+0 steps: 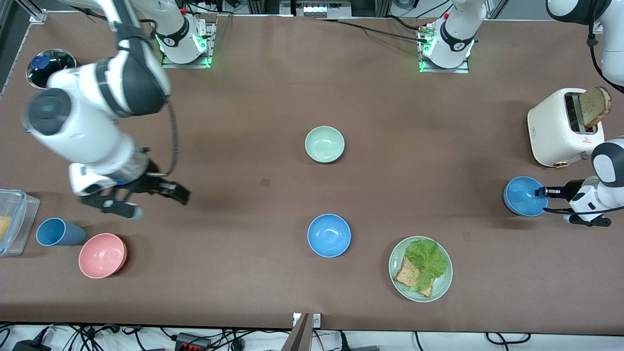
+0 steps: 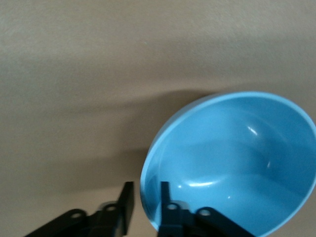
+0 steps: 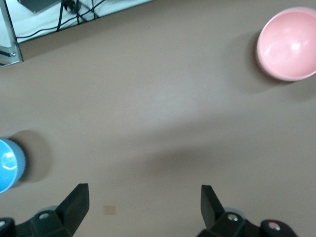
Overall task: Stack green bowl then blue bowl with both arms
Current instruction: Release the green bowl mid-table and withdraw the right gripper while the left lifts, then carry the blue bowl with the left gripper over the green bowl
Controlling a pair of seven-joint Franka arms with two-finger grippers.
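Note:
The green bowl (image 1: 324, 144) sits mid-table. One blue bowl (image 1: 329, 235) sits nearer the front camera than it and also shows at the edge of the right wrist view (image 3: 7, 165). A second blue bowl (image 1: 524, 196) is at the left arm's end of the table. My left gripper (image 1: 538, 191) is closing on its rim; in the left wrist view the gripper (image 2: 146, 190) has one finger inside this bowl (image 2: 232, 158) and one outside. My right gripper (image 1: 158, 204) is open and empty over bare table near the right arm's end, as its own view (image 3: 143, 190) shows.
A pink bowl (image 1: 102, 255) (image 3: 289, 43), a blue cup (image 1: 56, 232) and a clear container (image 1: 12, 222) stand near the right gripper. A plate with lettuce and bread (image 1: 441, 287) lies near the front edge. A toaster (image 1: 551, 129) holding bread stands by the left arm.

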